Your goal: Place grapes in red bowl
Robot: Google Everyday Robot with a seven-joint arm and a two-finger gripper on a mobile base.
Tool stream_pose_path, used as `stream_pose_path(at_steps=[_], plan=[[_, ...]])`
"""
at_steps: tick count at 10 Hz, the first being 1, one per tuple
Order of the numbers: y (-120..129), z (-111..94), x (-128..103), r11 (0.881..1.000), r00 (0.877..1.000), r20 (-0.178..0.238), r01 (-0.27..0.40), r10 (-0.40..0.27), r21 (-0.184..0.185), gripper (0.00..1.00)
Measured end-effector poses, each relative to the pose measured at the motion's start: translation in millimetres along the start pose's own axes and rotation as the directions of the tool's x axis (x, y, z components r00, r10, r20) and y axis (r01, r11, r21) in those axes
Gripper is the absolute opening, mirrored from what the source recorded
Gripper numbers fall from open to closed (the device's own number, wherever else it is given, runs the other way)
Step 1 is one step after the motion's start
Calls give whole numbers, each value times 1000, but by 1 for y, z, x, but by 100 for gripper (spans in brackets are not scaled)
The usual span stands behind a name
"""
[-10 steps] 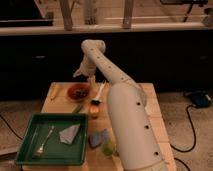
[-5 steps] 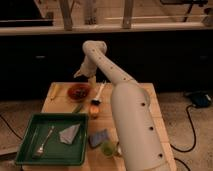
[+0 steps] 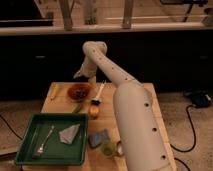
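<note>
- The white arm [image 3: 134, 120] rises from the lower right of the view as a thick column. It narrows toward a bent joint high over the back of the desk [image 3: 127, 90], then folds downward on the left.
- The gripper [image 3: 85, 77] hangs at the end of that folded section, pointing down, over the back left part of the desk. It sits just above and slightly behind the red bowl [image 3: 79, 91], apart from it.
- Whether the gripper is spread or closed cannot be told, nor whether it has hold of anything.
- The red bowl is small, round and shallow, and stands near the desk's back left corner.
- The grapes [image 3: 80, 93] show as a dark, purplish-black patch inside the red bowl, smaller than the bowl; single fruits cannot be made out.
- Just right of the bowl lies a pale-handled utensil [image 3: 100, 90], set at a slant.
- An orange item [image 3: 94, 110] sits just in front of it, and an elongated green item [image 3: 77, 107] lies in front of the bowl.
- A large green tray [image 3: 27, 150] at the front left holds a fork [image 3: 45, 141] and a grey-blue cloth [image 3: 69, 134].
</note>
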Motion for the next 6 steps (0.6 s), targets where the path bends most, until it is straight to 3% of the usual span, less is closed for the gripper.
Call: stream_pose_path(at_steps=[6], plan=[[-1, 0, -1, 1000, 1000, 1, 0, 0, 2, 80]])
